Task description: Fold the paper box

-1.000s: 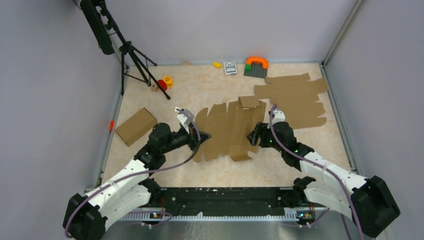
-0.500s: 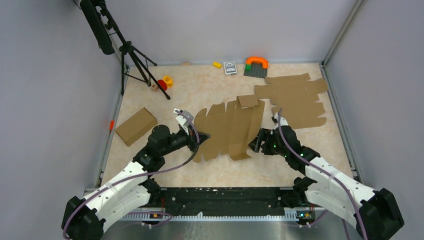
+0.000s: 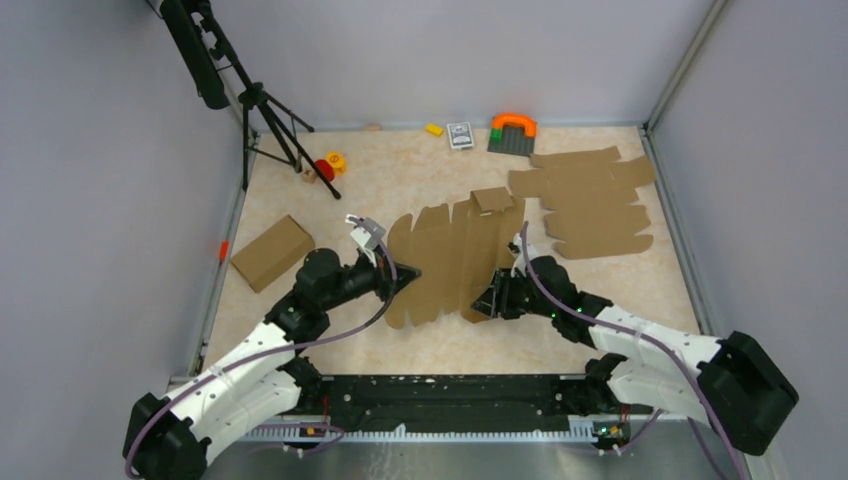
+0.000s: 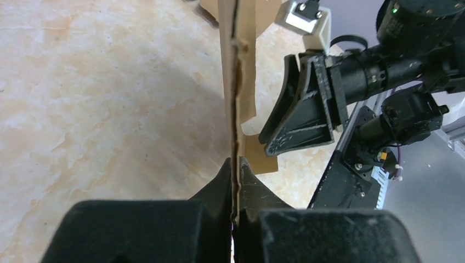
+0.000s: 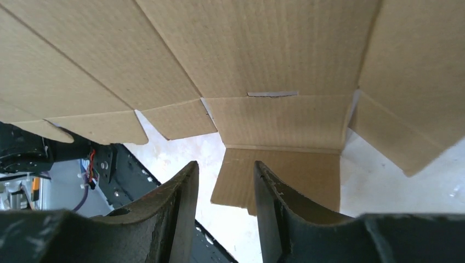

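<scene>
Top external view: the paper box (image 3: 450, 255) lies opened out near the middle of the table (image 3: 420, 175). It is an unfolded brown sheet whose long axis runs across the table from my left side to my right, with the right end a little farther from my bases. Its main creases cross that axis, near to far, and divide it into parallel panels. One small tab at the far edge stands up.

Left wrist view: the sheet is seen edge-on. My left gripper (image 4: 237, 174) is clenched on its left end, both jaws pressed to the cardboard with no gap.

Right wrist view: the near side flap (image 5: 277, 178), bent out of the plane of the panels, lies straight ahead of my right gripper (image 5: 222, 167). The fingers stand apart with bare table showing between them and grasp nothing. The flap's hinge crease runs along the sheet's long axis, and so across my line of approach.

In the top view this gripper sits at the sheet's near right corner, touching it or just beside it; I cannot tell which. I judge that the coming move turns on this relation. The flap lies just ahead of the right gripper, toward the near left. The right arm is the nearer one, and the left serves as anchor at the opposite end.

A pile of similar sheets (image 3: 590, 200) lies at the far right, apart from the box.
</scene>
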